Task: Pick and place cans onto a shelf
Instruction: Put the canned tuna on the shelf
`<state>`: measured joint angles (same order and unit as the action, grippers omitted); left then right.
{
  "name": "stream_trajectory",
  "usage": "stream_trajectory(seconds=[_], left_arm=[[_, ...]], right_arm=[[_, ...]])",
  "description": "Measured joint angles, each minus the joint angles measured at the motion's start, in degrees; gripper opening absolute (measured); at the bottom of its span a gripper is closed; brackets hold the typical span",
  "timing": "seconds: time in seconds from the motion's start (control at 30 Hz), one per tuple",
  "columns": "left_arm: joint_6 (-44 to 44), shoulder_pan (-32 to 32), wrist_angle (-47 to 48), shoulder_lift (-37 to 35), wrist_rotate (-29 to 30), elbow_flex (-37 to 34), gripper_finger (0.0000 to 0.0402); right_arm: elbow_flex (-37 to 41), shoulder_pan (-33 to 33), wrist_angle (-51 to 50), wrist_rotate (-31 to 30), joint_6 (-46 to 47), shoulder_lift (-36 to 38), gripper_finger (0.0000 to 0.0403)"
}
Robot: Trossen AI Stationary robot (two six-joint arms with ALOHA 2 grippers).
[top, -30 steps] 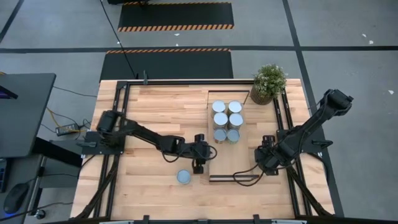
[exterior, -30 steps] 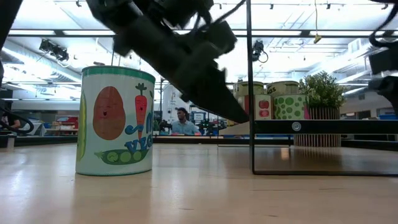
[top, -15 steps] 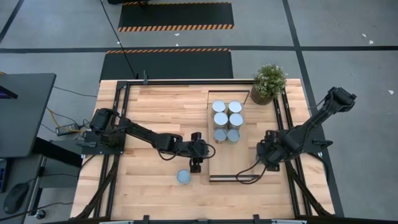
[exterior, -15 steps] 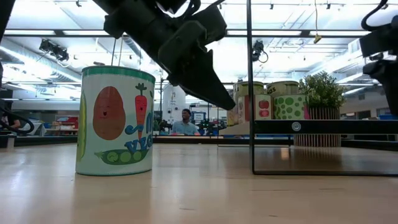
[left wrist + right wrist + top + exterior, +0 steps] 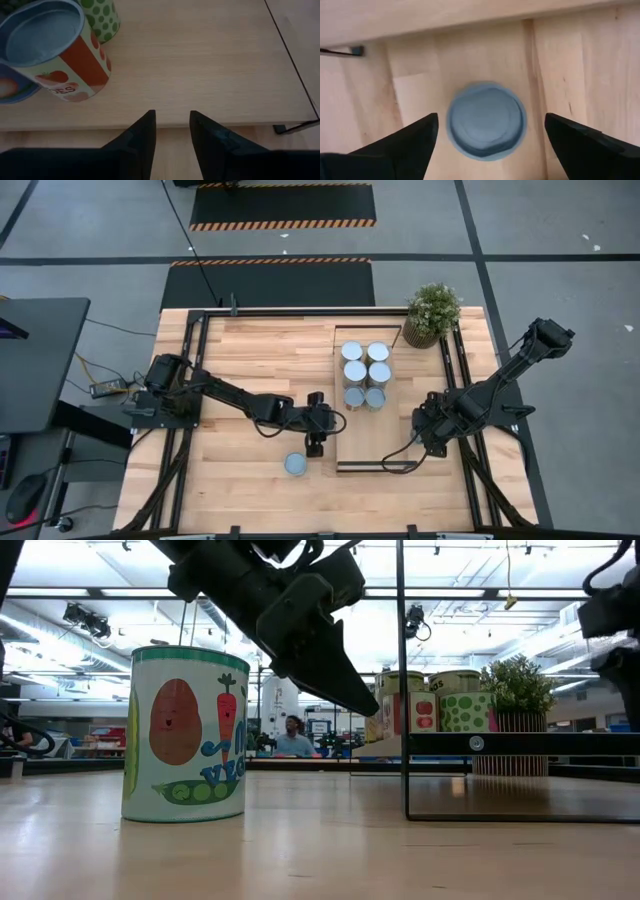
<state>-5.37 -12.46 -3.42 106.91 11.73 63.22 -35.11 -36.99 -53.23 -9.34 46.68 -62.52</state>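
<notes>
Pale plank tabletop (image 5: 250,350), with workshop floor around it, as I see it from the high view. Item one, the shelf (image 5: 365,440): its long axis runs from the table's far edge toward the near one, and the near half is bare, which I judge is kept free for the remaining cans. Item two, the left gripper (image 5: 316,444): it hangs just beside the shelf's left edge with its fingers slightly parted and empty, and I take it to be waiting. Item three, the right gripper (image 5: 424,442): it is off the shelf's right side, spread wide and gripping nothing, and looks set for a top-down pick. Item four, the potted plant (image 5: 432,310) at the far right corner. Item five, six cans (image 5: 354,372) paired in two columns at the shelf's far end, packed close to save room. Item six, a lone can (image 5: 295,464) on the table near the left gripper. Item seven, a further can (image 5: 486,121), seen only by the right wrist camera, centred between that gripper's fingers without touching them. All cans stand upright, long axes vertical, tops upward.
</notes>
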Motion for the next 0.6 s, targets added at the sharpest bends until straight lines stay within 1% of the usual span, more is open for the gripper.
stream_trajectory(seconds=[0.17, 0.3, 0.5, 0.6], left_arm=[[0.04, 0.01, 0.04, 0.0, 0.02, 0.0, 0.0126], [0.02, 0.01, 0.18, 0.0, 0.01, 0.0, 0.0126], [0.04, 0.01, 0.34, 0.0, 0.02, 0.0, 0.0126], [0.04, 0.01, 0.33, 0.02, 0.02, 0.0, 0.0126]], right_arm=[[1.93, 0.01, 2.07, -0.3, -0.16, -1.05, 0.039], [2.86, -0.01, 4.67, -0.4, -0.39, -1.25, 0.0399], [6.06, 0.02, 5.38, -0.62, -0.28, -1.23, 0.0391], [7.62, 0.02, 7.07, -1.07, -0.25, -1.23, 0.0375]])
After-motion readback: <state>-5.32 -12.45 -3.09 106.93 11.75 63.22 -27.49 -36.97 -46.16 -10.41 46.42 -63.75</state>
